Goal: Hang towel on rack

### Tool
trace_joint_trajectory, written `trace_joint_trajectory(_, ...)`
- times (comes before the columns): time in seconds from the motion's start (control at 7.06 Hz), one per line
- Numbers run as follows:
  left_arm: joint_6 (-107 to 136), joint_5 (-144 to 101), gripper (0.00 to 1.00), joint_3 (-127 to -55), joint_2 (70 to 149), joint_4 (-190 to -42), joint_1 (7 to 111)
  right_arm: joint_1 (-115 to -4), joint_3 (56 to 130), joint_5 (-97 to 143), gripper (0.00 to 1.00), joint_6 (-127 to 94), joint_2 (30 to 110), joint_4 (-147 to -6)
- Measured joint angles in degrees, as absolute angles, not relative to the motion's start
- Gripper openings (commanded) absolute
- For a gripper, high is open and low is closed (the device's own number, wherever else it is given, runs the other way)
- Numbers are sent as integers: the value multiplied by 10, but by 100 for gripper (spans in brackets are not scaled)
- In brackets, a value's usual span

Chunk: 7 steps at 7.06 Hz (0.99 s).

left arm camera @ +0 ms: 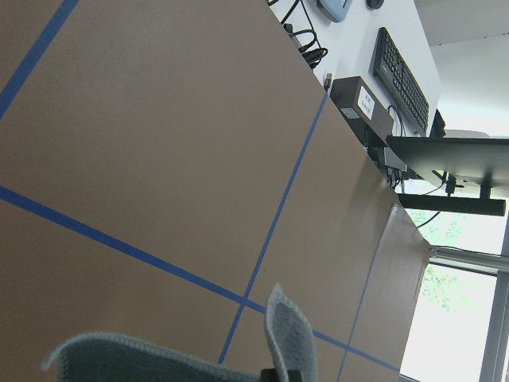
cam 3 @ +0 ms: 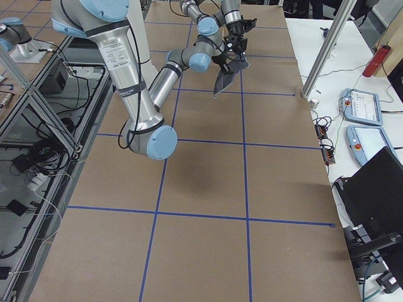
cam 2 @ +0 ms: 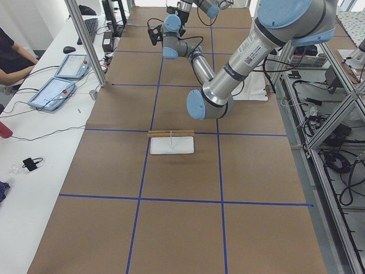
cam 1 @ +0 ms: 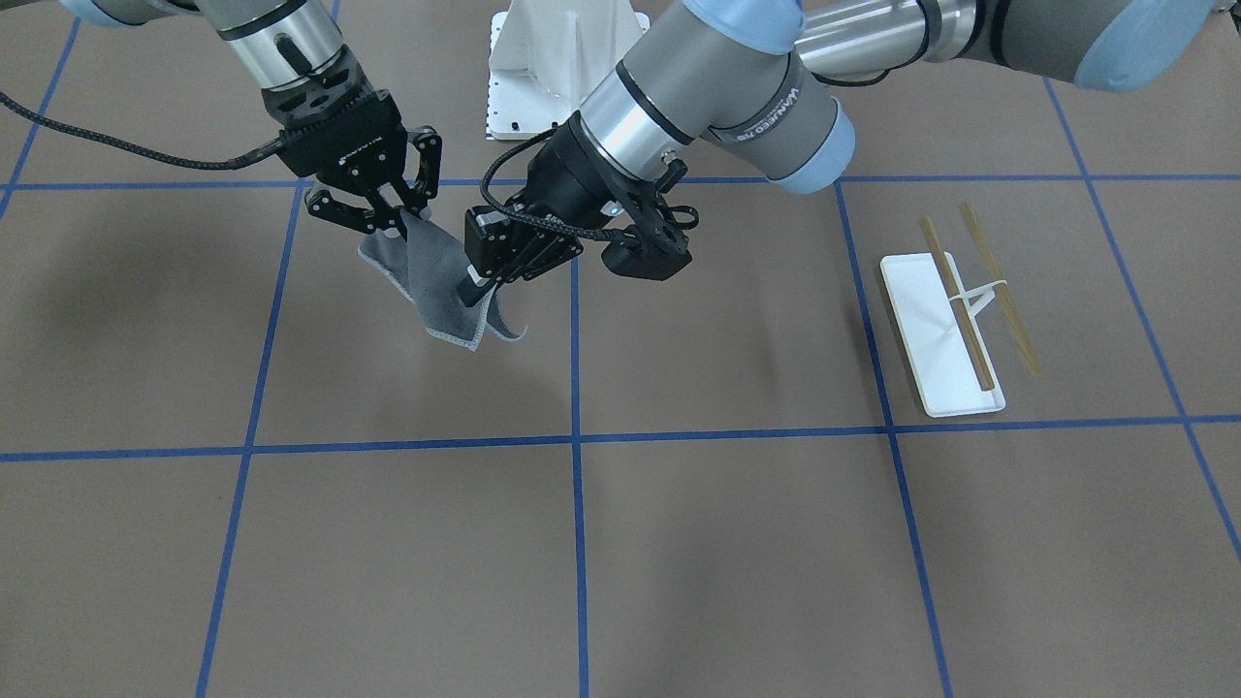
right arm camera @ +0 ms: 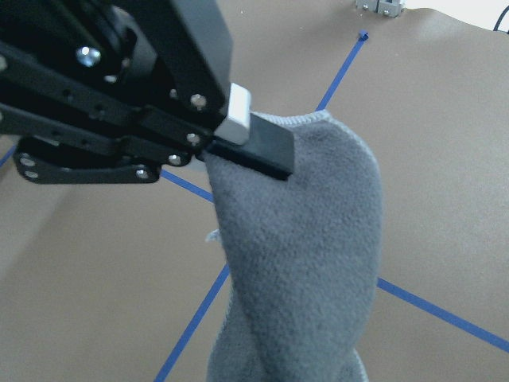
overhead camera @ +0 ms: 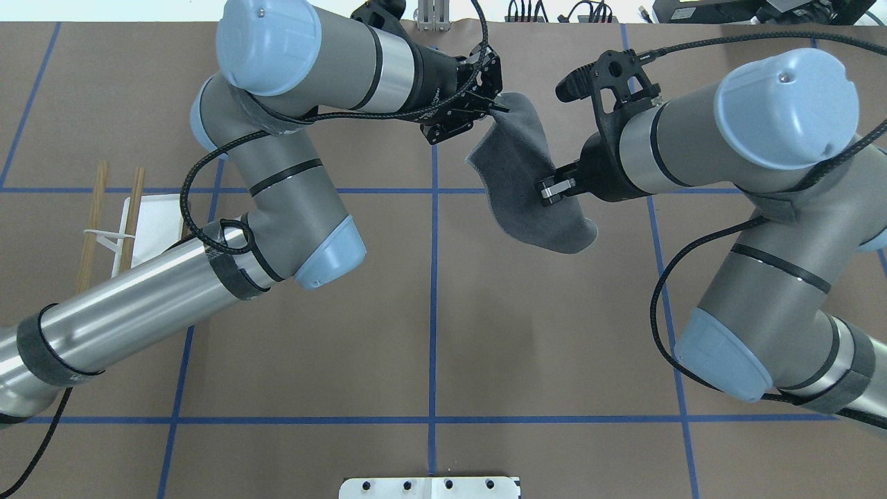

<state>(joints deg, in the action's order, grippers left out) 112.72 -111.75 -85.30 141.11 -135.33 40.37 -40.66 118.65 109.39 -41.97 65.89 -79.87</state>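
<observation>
The towel [cam 1: 436,281] is a dark grey cloth with a pale hem, held in the air above the table between both grippers. My left gripper [cam 1: 482,286] is shut on its far edge, also seen from overhead [overhead camera: 500,107]. My right gripper [cam 1: 396,225] is shut on the edge nearer the robot, also seen from overhead [overhead camera: 551,188]. The towel sags between them [overhead camera: 527,180]. In the right wrist view the fingertips [right arm camera: 254,143] pinch the hanging cloth [right arm camera: 310,263]. The rack [cam 1: 945,330] stands on my left side, white tray with two tan rods [overhead camera: 93,222], well apart from both grippers.
The large white bolted pedestal [cam 1: 562,58] stands at the robot's edge of the table. Blue tape lines cross the brown table surface. A desk with tablets [cam 2: 57,85] and a metal post [cam 3: 327,50] line the far side.
</observation>
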Motion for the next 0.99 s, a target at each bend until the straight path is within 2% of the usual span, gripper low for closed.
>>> trace_joint_trajectory(0.28, 1125, -1191, 0, -881, 1378, -1348, 444, -461, 1194, 1171, 100, -413, 683, -868)
trace_joint_trajectory(0.99, 1069, -1361, 0, -980, 1194, -1349, 601, -568, 1177, 1241, 100, -293, 705, -1101)
